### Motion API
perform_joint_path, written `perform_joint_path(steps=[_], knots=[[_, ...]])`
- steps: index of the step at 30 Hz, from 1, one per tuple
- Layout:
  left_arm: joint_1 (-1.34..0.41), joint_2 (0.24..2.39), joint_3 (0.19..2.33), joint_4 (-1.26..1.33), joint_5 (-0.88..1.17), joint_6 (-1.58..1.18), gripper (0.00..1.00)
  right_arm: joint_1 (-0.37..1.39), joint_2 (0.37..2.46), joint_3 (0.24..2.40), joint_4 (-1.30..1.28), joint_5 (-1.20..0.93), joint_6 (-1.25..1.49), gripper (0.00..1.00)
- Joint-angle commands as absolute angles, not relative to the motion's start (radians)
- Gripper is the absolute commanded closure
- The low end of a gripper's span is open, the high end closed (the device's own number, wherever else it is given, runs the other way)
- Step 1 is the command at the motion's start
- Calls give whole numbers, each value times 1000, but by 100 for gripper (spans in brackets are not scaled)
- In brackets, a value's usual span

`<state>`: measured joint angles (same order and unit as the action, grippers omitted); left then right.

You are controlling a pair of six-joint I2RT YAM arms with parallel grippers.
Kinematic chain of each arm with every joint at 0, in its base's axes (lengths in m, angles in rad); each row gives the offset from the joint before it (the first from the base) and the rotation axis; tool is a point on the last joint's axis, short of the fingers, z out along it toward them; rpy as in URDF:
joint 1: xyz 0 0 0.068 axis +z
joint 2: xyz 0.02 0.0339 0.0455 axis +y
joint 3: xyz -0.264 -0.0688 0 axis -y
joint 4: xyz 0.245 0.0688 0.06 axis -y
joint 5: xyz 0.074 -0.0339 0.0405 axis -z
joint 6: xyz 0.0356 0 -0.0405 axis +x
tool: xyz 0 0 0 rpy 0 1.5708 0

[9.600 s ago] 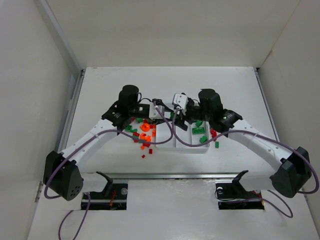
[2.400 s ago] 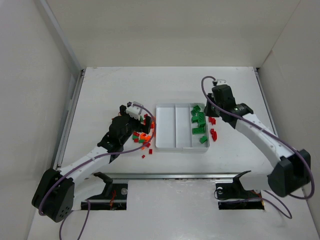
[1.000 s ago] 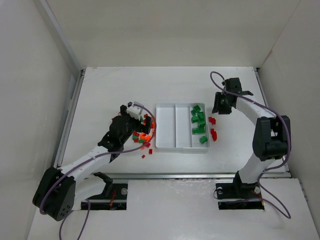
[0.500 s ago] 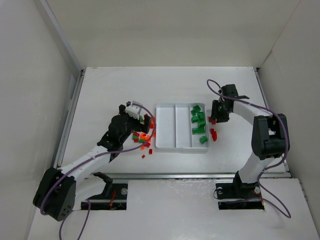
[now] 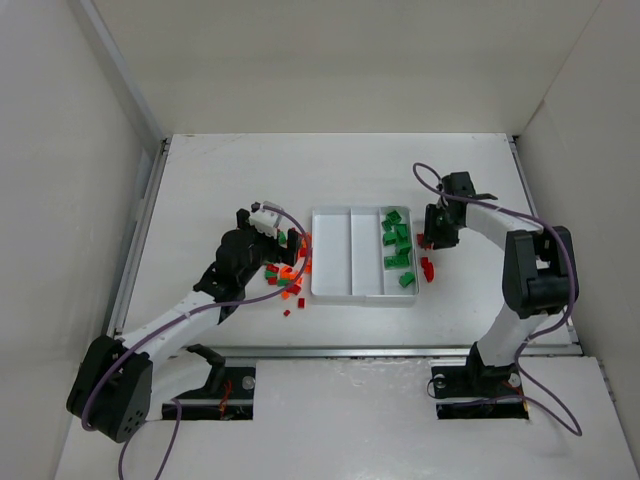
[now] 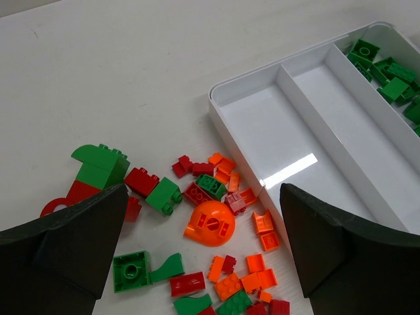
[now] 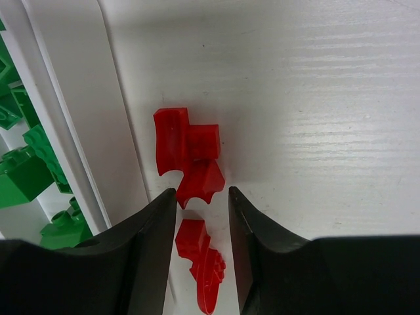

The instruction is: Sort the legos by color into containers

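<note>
The white tray (image 5: 350, 290) has three long containers; several green legos (image 5: 398, 250) lie in the right one, and the other two show bare floors. A mixed pile of red, green and orange legos (image 5: 284, 272) lies left of the tray. My left gripper (image 5: 291, 243) hangs wide open over that pile (image 6: 211, 226), touching nothing. My right gripper (image 5: 431, 240) is low beside the tray's right wall (image 7: 72, 131). Its jaws (image 7: 201, 192) stand narrowly open astride red legos (image 7: 189, 154), with one red piece (image 7: 200, 252) lying between the fingers, gaps on both sides.
More red legos (image 5: 428, 268) lie on the table just right of the tray. An orange dome piece (image 6: 211, 223) sits in the middle of the left pile. White walls enclose the table on the left, back and right.
My right gripper has swung down and outward from over the tray to the red legos beside its wall. The left arm has moved down to the left and opened wide.
</note>
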<state>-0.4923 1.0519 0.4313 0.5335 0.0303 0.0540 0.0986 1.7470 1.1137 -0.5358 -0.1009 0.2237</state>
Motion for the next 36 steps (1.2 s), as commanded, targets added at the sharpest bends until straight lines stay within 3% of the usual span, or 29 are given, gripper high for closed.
perform_joint_path(steps=[1,8,16,19,24,27,33,36], knots=[[-486,1046,445,575,44,44,0,103,1776,1154,-497,-86,207,57],[-486,1046,445,575,44,44,0,114,1787,1164,-488,-86,198,65],[-486,1046,445,575,44,44,0,114,1766,1164,-489,-48,198,94],[-486,1046,445,575,44,44,0,114,1703,1164,-517,18,216,100],[-486,1057,456,565,44,63,0,291,1528,1175,-487,181,204,100],[-486,1078,456,565,44,75,0,432,1491,1186,-428,143,157,100],[-486,1098,506,574,101,139,0,529,1678,1276,-407,-14,146,100],[-486,1098,529,586,89,219,0,554,1758,1330,-385,-81,146,93]])
